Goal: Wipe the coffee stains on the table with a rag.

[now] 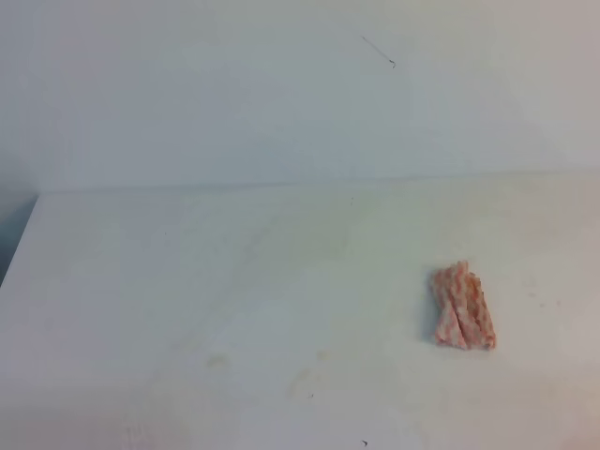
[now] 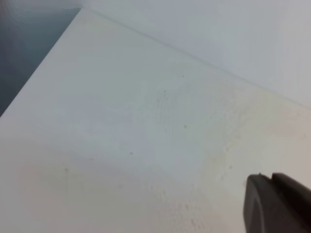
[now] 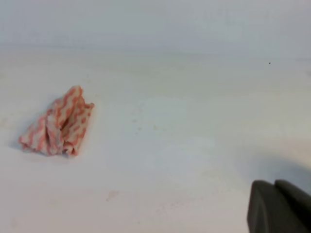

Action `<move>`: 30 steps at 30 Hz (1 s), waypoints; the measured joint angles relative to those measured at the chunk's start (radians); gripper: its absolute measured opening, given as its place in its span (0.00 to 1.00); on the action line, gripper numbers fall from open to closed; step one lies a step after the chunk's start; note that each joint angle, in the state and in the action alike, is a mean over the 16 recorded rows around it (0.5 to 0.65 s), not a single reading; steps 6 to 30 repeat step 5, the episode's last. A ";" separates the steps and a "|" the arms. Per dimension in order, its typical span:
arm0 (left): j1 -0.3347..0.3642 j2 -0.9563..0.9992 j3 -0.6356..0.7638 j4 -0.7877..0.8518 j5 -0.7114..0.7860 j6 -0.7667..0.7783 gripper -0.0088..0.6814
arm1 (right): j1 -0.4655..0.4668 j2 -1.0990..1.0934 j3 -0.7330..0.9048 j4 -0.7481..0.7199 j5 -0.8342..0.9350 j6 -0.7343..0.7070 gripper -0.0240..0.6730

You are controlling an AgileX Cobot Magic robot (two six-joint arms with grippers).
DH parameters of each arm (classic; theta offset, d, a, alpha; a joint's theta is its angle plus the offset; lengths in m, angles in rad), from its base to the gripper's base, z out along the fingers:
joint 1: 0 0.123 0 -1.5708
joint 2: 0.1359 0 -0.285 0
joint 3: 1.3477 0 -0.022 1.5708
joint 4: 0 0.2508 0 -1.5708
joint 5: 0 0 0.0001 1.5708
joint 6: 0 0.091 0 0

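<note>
The rag (image 1: 462,307) lies crumpled on the table (image 1: 187,281), right of centre in the high view. The right gripper (image 3: 279,206), at the lower right of its wrist view, is closed on nothing. The left gripper (image 2: 277,204) shows only as a dark corner; I cannot tell its opening.

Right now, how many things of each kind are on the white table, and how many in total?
Pink-and-white rag: 1
Faint yellowish smudges on the table: several, too faint to count
Clear coffee stain: 0 visible
Total loose things: 1

Soft, even, rather flat light washes the white table (image 1: 187,309) almost shadowless, the rag (image 1: 462,307) casting only a faint shadow to its left, while all views look hazy, low-contrast and slightly blurred, the wrist views' dark corner shapes out of focus.
</note>
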 joint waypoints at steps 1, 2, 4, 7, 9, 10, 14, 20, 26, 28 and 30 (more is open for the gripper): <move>0.000 0.000 0.000 0.000 0.000 0.000 0.01 | 0.000 0.000 0.001 0.000 0.000 0.000 0.03; 0.000 0.000 0.000 0.000 0.000 0.000 0.01 | 0.000 -0.001 0.001 0.000 -0.001 0.000 0.03; 0.000 0.000 0.000 0.000 0.000 0.000 0.01 | 0.000 -0.002 0.003 0.000 -0.002 0.000 0.03; 0.000 0.000 0.000 0.000 0.000 0.000 0.01 | 0.000 -0.003 0.004 0.000 -0.003 0.000 0.03; 0.000 0.000 0.000 0.000 0.000 0.000 0.01 | 0.000 -0.003 0.004 0.000 -0.003 0.000 0.03; 0.000 0.000 0.000 0.000 0.000 0.000 0.01 | 0.000 -0.003 0.004 0.000 -0.003 0.000 0.03; 0.000 0.000 0.000 0.000 0.000 0.000 0.01 | 0.000 -0.003 0.004 0.000 -0.003 0.000 0.03; 0.000 0.000 0.000 0.000 0.000 0.000 0.01 | 0.000 -0.003 0.004 0.000 -0.003 0.000 0.03; 0.000 0.000 0.000 0.000 0.000 0.000 0.01 | 0.000 -0.003 0.004 0.000 -0.003 0.000 0.03; 0.000 0.000 0.000 0.000 0.000 0.000 0.01 | 0.000 -0.003 0.004 0.000 -0.003 0.000 0.03; 0.000 0.000 0.000 0.000 0.000 0.000 0.01 | 0.000 -0.003 0.004 0.000 -0.003 0.000 0.03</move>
